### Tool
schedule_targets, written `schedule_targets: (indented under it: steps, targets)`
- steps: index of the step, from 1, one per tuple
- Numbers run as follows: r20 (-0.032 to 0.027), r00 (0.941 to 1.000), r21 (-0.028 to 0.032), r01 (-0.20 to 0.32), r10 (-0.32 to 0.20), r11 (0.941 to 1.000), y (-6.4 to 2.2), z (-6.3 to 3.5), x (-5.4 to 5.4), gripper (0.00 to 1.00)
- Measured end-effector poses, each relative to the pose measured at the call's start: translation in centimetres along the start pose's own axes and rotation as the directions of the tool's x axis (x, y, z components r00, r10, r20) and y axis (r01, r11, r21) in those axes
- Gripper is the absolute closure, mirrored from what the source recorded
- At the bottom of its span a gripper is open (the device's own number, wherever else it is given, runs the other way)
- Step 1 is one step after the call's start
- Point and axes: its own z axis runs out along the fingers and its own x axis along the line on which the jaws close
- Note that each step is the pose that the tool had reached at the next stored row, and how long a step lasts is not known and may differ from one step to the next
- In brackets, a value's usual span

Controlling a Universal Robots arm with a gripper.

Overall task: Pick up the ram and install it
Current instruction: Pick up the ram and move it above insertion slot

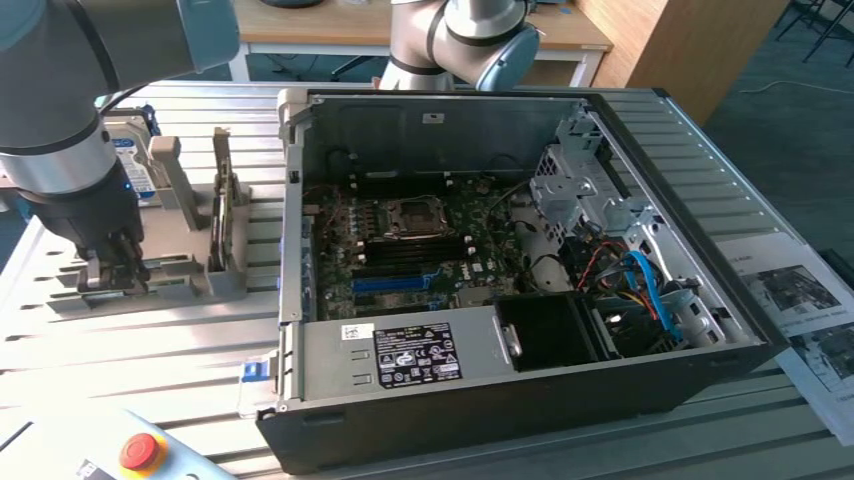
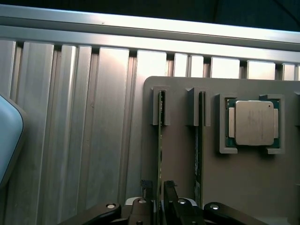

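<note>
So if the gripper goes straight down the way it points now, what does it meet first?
Most likely the ram, standing on edge in the grey holder. The gripper sits open over it, one finger each side. Depth is unclear, so the fingers may pass beside it.

2 rams (image 2: 160,140) dark green; processor (image 2: 254,123) silver; tray (image 2: 180,154) grey-beige; table (image 2: 84,122) ribbed silver; case (image 1: 534,410) black; cables (image 1: 645,280) blue; button (image 1: 139,451) red.

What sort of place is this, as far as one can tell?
Probably a robotics lab bench for computer assembly: an open computer case sits on a slotted aluminium table, and a grey fixture holds two ram sticks and a processor.
</note>
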Motion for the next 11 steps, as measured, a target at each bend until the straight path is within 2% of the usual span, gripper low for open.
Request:
schedule_targets:
  steps: [11]
  targets:
    - [0.0,1.0,0.0,0.0,0.0,1.0,-0.08,-0.01,0.0,0.76]
